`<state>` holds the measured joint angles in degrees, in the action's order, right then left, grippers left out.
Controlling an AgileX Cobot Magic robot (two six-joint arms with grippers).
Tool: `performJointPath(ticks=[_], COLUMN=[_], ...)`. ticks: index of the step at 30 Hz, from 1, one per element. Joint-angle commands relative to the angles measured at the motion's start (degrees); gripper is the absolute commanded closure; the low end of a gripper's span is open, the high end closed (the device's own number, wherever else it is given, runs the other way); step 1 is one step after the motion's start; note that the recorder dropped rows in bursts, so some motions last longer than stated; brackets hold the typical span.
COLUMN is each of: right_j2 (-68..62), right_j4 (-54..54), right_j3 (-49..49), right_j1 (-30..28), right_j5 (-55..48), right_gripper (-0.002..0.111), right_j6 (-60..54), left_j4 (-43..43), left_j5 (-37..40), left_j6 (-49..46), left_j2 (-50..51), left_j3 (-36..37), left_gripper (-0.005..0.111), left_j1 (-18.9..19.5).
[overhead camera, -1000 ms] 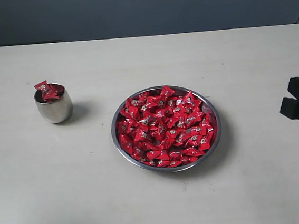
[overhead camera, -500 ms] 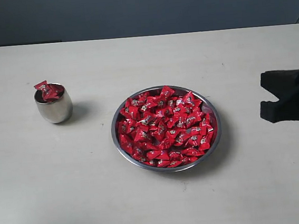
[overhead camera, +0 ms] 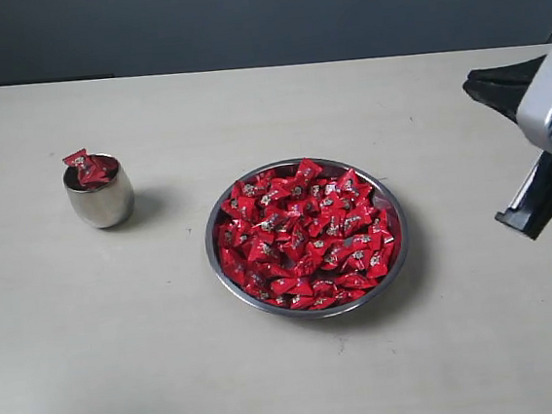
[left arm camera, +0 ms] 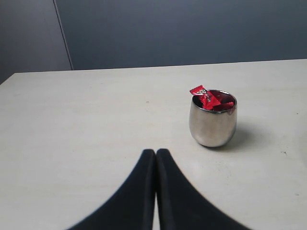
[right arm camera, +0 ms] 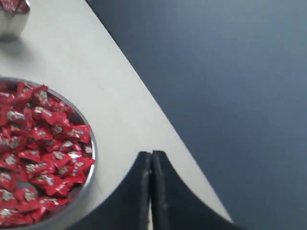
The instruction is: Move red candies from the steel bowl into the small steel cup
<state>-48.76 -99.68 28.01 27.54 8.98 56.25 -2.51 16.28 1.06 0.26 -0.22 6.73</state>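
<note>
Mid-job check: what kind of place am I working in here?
Probably a lab or test bench, not a kitchen: a bare pale table, a plain dark wall behind it, and only the steel bowl of red candies and the small steel cup.

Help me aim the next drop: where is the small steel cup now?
In the exterior view the small steel cup stands upright on the left side of the table, apart from the steel bowl to its right, red candies showing at its mouth.
</note>
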Motion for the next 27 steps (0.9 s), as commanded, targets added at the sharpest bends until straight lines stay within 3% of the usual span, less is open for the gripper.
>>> performJointPath(ticks=[1,8,19,23,27], right_j2=[-0.2,-0.2,-0.2,-0.2,-0.2], right_j4=[-0.3,-0.3,49.9,65.7,65.1], right_j3=[1.3,5.1,5.7,5.7,5.7], right_j1=[-0.1,-0.1,-0.1,-0.1,-0.1], right_j5=[-4.7,-8.1,-6.2,-5.7,3.6], right_gripper=[0.109,0.109,0.109,0.109,0.109], right_j6=[-13.4,-17.3,27.6,30.2,30.2], left_j4=[-0.1,-0.1,-0.1,-0.1,-0.1], left_j5=[0.0,0.0,0.0,0.0,0.0], left_j6=[0.1,0.1,0.1,0.1,0.1], left_j2=[-0.3,-0.3,-0.3,-0.3,-0.3], left_j3=[0.2,0.2,0.2,0.2,0.2], left_gripper=[0.106,0.106,0.106,0.106,0.106], left_j1=[0.0,0.0,0.0,0.0,0.0])
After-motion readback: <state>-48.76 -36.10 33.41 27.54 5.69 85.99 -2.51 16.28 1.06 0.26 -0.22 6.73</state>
